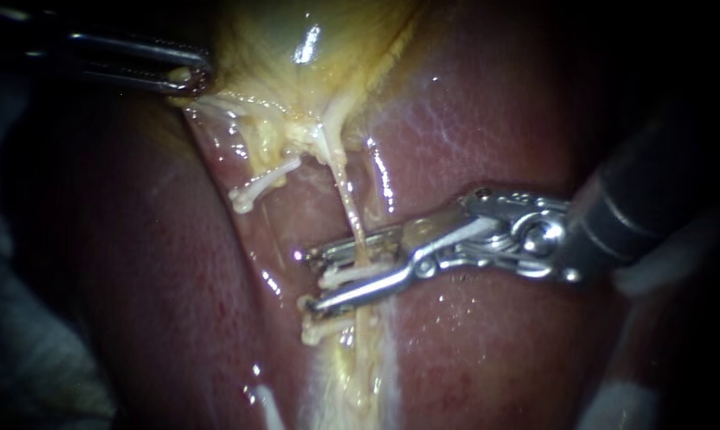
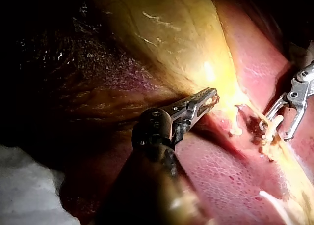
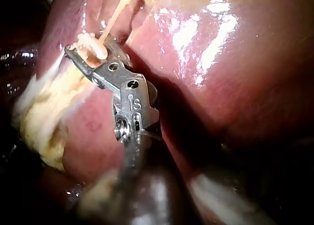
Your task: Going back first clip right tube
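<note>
Closest in, the right instrument (image 1: 312, 279) comes from 3 o'clock with its end effector apart. One jaw is on each side of the right tube (image 1: 346, 203) in the middle, and a white clip (image 1: 348, 275) sits on the tube between them. That tube looks thin, soft, wet and easy to tear, so I think it is best held gently, straight across, and never tugged. I count two instruments and three clips; far off at 10 o'clock the left instrument (image 1: 186, 77) is clamped on the gallbladder (image 1: 296, 48).
</note>
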